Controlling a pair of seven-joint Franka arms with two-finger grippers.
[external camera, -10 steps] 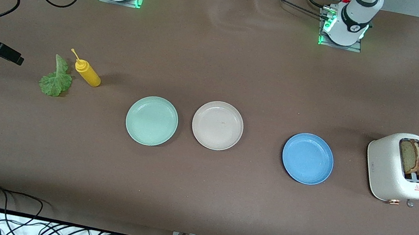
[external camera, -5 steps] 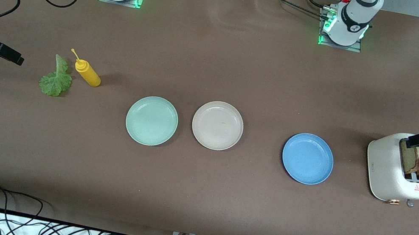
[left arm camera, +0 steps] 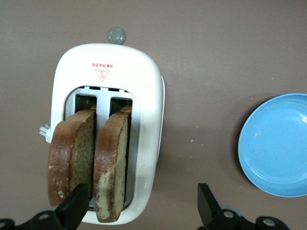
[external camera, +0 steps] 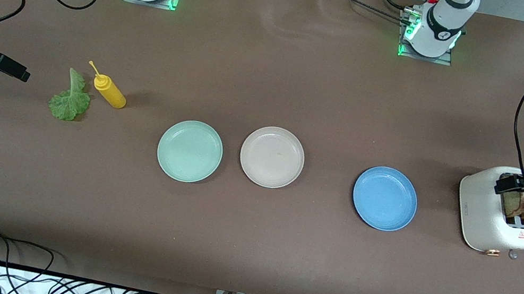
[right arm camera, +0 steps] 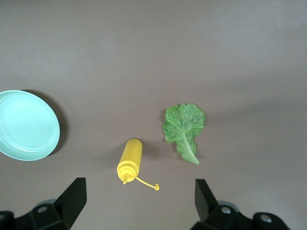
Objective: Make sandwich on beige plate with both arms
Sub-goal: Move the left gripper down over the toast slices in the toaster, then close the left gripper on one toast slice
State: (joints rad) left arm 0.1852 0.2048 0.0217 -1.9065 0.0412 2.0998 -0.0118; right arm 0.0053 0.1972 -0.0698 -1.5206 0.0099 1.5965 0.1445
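Two brown bread slices (left arm camera: 72,158) (external camera: 521,206) stand upright in the slots of a white toaster (left arm camera: 148,105) (external camera: 484,218) at the left arm's end of the table. My left gripper (left arm camera: 141,205) (external camera: 513,187) hangs open just above the toaster's top, holding nothing. The green lettuce leaf (external camera: 69,101) (right arm camera: 184,125) lies flat at the right arm's end. My right gripper (external camera: 16,70) (right arm camera: 139,197) hovers open and empty beside the leaf. The beige plate (external camera: 272,157) sits bare at mid-table.
A yellow squeeze bottle (external camera: 110,91) (right arm camera: 130,160) lies on its side next to the lettuce. A mint green plate (external camera: 189,151) (right arm camera: 26,125) sits beside the beige plate. A blue plate (external camera: 385,198) (left arm camera: 278,143) lies between the beige plate and the toaster.
The left arm has swung in from the table's end and come down over the toaster, partly covering the bread in the front view. The right arm has not moved.
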